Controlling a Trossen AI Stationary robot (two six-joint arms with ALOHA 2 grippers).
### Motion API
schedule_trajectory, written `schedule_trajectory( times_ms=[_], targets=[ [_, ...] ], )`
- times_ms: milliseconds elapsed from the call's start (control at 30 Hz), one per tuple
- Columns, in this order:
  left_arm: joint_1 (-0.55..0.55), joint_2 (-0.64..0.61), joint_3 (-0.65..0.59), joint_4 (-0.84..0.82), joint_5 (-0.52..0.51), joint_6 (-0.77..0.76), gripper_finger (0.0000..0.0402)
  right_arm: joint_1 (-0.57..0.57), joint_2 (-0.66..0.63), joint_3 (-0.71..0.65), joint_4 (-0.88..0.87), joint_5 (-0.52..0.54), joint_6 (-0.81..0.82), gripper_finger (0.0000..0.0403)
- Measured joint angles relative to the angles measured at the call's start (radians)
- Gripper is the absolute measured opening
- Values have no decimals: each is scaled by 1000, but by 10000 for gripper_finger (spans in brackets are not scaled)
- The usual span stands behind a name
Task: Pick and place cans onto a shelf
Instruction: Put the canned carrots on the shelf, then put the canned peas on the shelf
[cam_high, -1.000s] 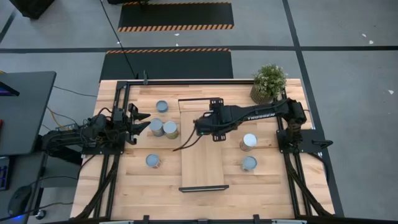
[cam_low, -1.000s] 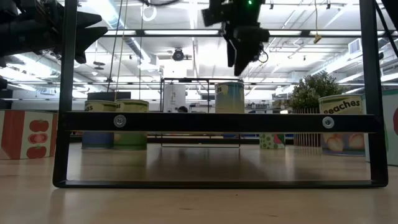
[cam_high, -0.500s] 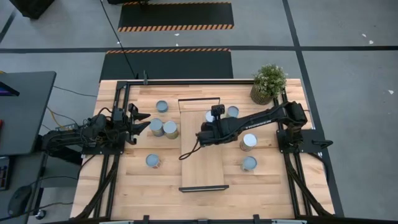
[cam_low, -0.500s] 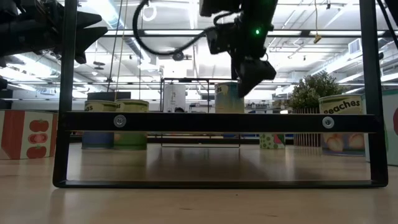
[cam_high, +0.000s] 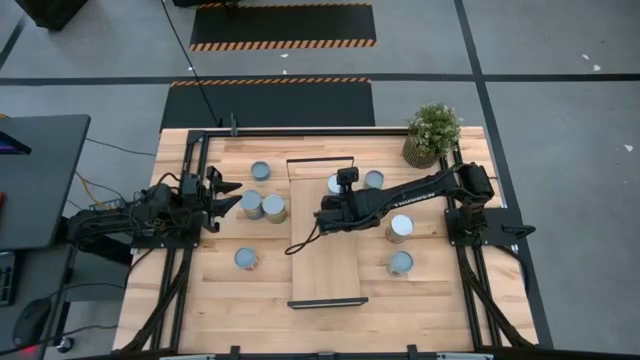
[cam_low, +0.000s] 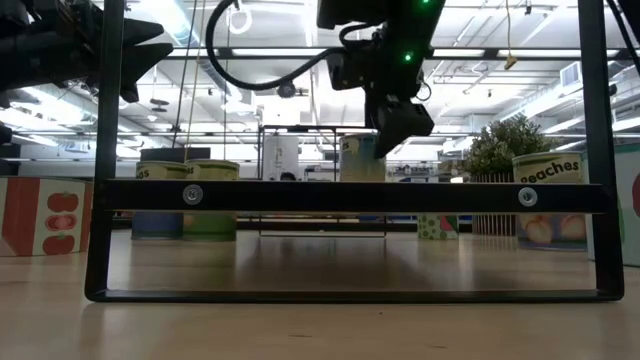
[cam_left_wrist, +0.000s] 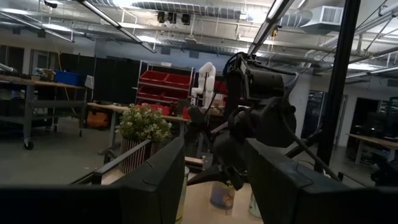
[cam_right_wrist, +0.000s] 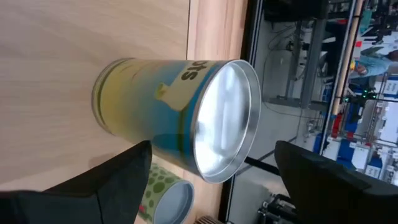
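The shelf (cam_high: 325, 255) lies lengthwise across the table's middle. One can (cam_high: 335, 185) with yellow-and-blue sides (cam_right_wrist: 180, 124) stands upright on its far end. My right gripper (cam_high: 345, 178) hangs open just above and beside that can (cam_low: 362, 158), slanting down at it. In the right wrist view its two fingers, spread around (cam_right_wrist: 211, 186), stand short of the can and touch nothing. My left gripper (cam_high: 225, 195) waits open at the table's left, clear of the two cans (cam_high: 263, 207) before it.
More cans stand on the tabletop: far left (cam_high: 260, 171), near left (cam_high: 247, 259), right (cam_high: 400, 228) and near right (cam_high: 400, 263). One (cam_high: 373, 179) stands just right of the shelf's far end. A potted plant (cam_high: 432, 132) fills the far right corner. The shelf's near half is bare wood.
My right gripper has come down over the shelf and turned slightly near the shelf's far end, closing in on the can there. The can stands where it was.
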Motion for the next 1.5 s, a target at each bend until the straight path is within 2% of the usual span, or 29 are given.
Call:
schedule_trajectory(
  times_ms=[400,567,800,1033,1267,1500],
  targets=[
    [0,0,0,-3,0,13,172,17,-210,-11,9,-152,161,348],
    [0,0,0,-5,0,9,172,43,-327,-134,73,-163,212,348],
    [0,0,0,-6,0,9,172,46,-474,-311,162,-275,316,348],
    [0,0,0,-6,0,9,172,21,-517,-336,115,-447,431,348],
    [0,0,0,-10,0,9,172,-13,-510,-343,0,-507,508,348],
    [0,0,0,-21,0,9,172,-41,-501,-357,-100,-636,608,349]
  ],
)
